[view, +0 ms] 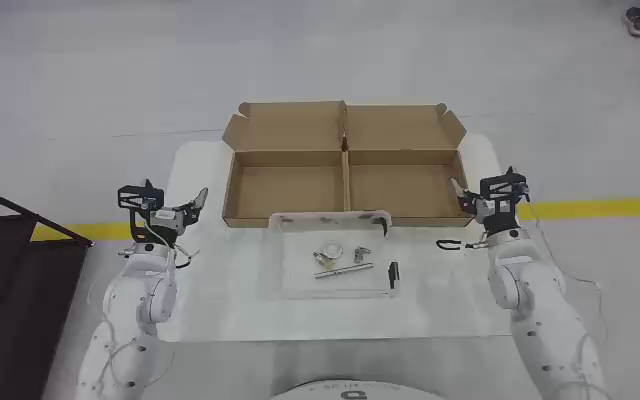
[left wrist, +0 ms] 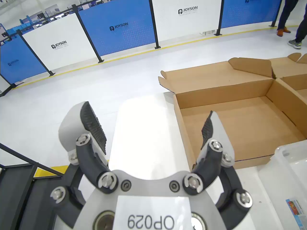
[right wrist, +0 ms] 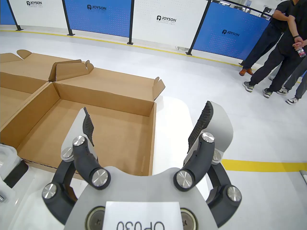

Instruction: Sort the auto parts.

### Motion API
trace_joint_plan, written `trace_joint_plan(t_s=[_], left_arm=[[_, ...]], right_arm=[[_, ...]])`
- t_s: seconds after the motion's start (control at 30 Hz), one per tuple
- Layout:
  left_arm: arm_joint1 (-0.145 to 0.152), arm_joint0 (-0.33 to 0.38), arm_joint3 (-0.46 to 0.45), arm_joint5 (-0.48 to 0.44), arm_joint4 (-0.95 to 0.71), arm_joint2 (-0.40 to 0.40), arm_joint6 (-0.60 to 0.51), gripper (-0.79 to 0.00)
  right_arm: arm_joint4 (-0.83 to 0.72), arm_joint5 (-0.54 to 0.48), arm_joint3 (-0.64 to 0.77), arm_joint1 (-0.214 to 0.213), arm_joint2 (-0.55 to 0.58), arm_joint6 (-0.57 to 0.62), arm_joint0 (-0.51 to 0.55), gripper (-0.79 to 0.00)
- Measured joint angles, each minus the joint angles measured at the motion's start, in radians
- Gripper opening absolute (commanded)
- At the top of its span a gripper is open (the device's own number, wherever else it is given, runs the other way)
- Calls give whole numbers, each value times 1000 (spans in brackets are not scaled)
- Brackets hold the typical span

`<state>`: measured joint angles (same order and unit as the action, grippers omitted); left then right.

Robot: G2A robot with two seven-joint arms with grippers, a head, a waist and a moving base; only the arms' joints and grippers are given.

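Left claw (left wrist: 147,108) and right claw (right wrist: 147,106) spread wide; small parts (view: 328,255) in clear tray (view: 300,282) indistinct.

Left pincer (left wrist: 148,110) spread wide above white table (left wrist: 144,149), beside open cardboard box (left wrist: 239,120).

A white table (view: 235,295) is being surrounded by pale grey floor (view: 320,60). The floor is being crossed by a yellow line (view: 590,208), which is being hidden in part by the table. Farther back, the area is being closed off by blue panels (left wrist: 120,41) and white panels (left wrist: 184,27), which are being held between black posts (left wrist: 153,20). A black metal frame (view: 45,220) is being seen near the table's left side.
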<state>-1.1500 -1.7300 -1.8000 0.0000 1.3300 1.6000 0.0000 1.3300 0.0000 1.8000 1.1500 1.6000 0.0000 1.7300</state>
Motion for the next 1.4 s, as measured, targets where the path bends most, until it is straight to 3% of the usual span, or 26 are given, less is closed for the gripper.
trace_joint_plan(t_s=[0.2, 0.5, 0.8, 0.9, 1.03, 1.13, 1.4], left_arm=[[0, 0, 0, 0, 0, 0, 0, 0], [0, 0, 0, 0, 0, 0, 0, 0], [0, 0, 0, 0, 0, 0, 0, 0], [0, 0, 0, 0, 0, 0, 0, 0], [0, 0, 0, 0, 0, 0, 0, 0], [0, 0, 0, 0, 0, 0, 0, 0], [0, 0, 0, 0, 0, 0, 0, 0]], right_arm=[[-6, -15, 7, 1, -9, 2, -2, 0], [-27, -248, 45, -1, -96, 62, -38, 0], [-36, -262, 49, -2, -91, 59, -35, 0], [-151, -386, 38, -15, -114, 76, -47, 0], [-273, -831, 13, -44, -64, 167, -80, 0], [-291, -1007, 46, -58, -111, 257, -92, 0], [-295, -994, 56, -78, -239, 453, -166, -31]])
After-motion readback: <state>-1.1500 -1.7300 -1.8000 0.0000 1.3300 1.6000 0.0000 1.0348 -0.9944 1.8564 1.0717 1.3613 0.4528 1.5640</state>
